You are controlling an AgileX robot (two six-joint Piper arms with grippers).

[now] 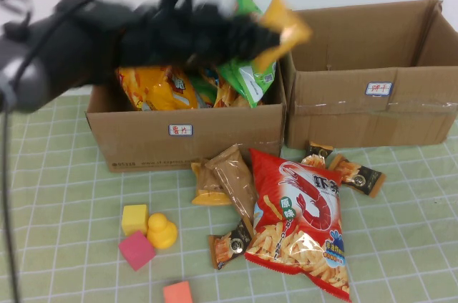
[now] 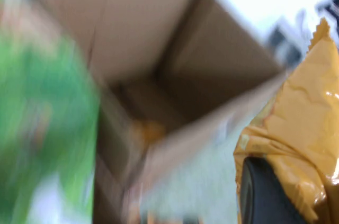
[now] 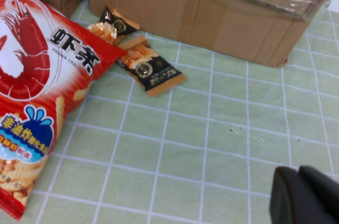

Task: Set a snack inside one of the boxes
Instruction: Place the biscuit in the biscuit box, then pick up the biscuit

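My left gripper (image 1: 259, 33) hangs in the air over the gap between the two cardboard boxes, blurred by motion. It is shut on an orange-yellow snack bag (image 1: 288, 25). In the left wrist view the bag (image 2: 302, 123) wraps over one black finger (image 2: 262, 197), with the open right box (image 2: 175, 81) below. The left box (image 1: 186, 140) holds several snack bags. The right box (image 1: 358, 109) looks nearly empty. My right gripper (image 3: 300, 198) is shut and empty, high over the mat beside the red shrimp-chip bag (image 3: 37, 81). It is out of the high view.
A red shrimp-chip bag (image 1: 300, 217), brown packets (image 1: 230, 178) and small dark packets (image 1: 358, 176) lie on the green grid mat in front of the boxes. A yellow cube (image 1: 134, 218), a yellow duck (image 1: 162, 231), a pink block (image 1: 136, 249) and an orange block (image 1: 177, 293) sit front left.
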